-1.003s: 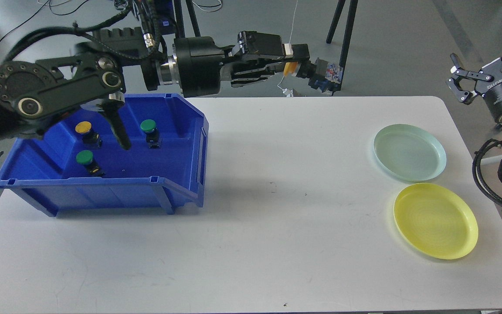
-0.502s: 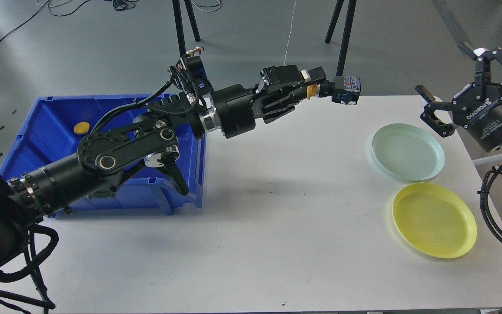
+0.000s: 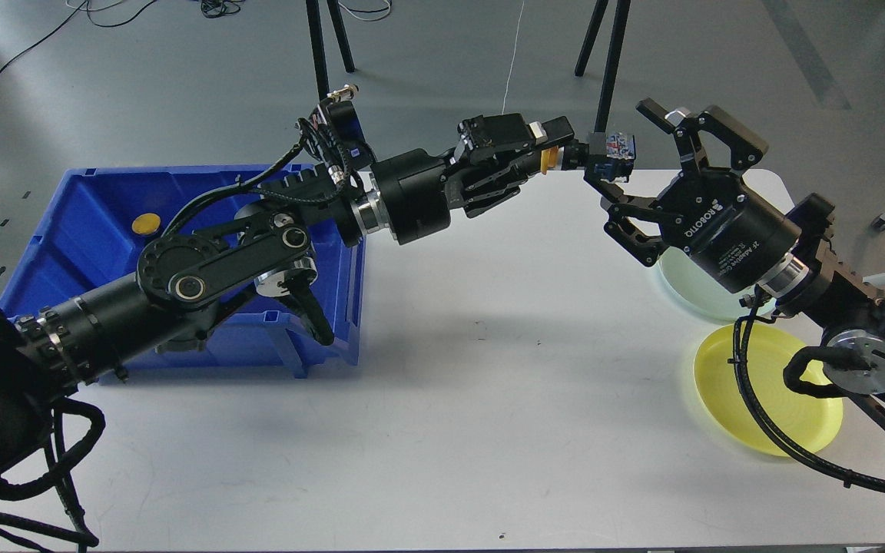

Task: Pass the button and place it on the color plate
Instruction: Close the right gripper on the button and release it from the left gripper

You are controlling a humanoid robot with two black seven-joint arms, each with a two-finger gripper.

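Note:
My left gripper (image 3: 554,150) is shut on a yellow-capped button (image 3: 548,159) whose dark blue base (image 3: 613,152) sticks out to the right, held above the table's back edge. My right gripper (image 3: 625,146) is open, its fingers on either side of the button's base, not closed on it. The yellow plate (image 3: 719,399) lies at the right front, partly under my right arm. The pale green plate (image 3: 688,288) behind it is mostly hidden by my right gripper's body.
A blue bin (image 3: 74,223) stands at the left, with another yellow button (image 3: 145,223) in its back corner; my left arm covers most of its inside. The white table (image 3: 488,399) spreads between bin and plates. Tripod legs (image 3: 604,69) stand behind the table.
My right arm has swung in from the far right, its open gripper now around the button's base. My left arm has stayed still over the last half second, after reaching right earlier.

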